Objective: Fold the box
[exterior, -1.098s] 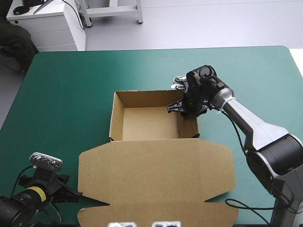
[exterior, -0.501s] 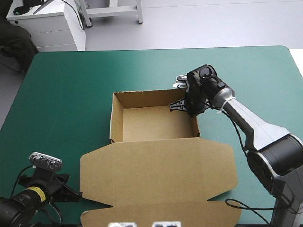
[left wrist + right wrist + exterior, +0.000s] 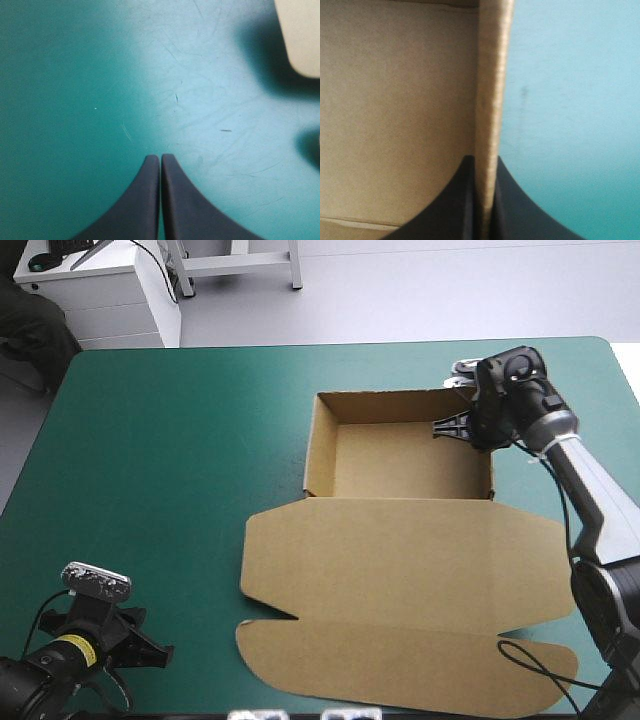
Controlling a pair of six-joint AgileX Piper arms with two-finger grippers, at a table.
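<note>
The brown box (image 3: 400, 455) stands as an open tray at the table's far right, its walls raised. Its lid (image 3: 400, 580) lies flat toward the front edge. My right gripper (image 3: 462, 428) is at the far end of the tray's right wall, shut on it. In the right wrist view the wall's edge (image 3: 492, 75) runs up from between the fingertips of that gripper (image 3: 484, 162), with the tray's inside on one side and teal-green cover on the other. My left gripper (image 3: 150, 652) rests low at the front left corner; in its own view this gripper (image 3: 160, 157) is shut with nothing in it.
Bare teal-green cover (image 3: 180, 460) stretches across the left half of the table. The table's right edge (image 3: 625, 370) lies close beyond the right gripper. A pale corner of board (image 3: 300, 35) shows ahead of and beside the left gripper.
The right gripper has dragged the box toward the table's right and far side, still gripping its right wall. The lid slid along with it. The left arm has not moved.
</note>
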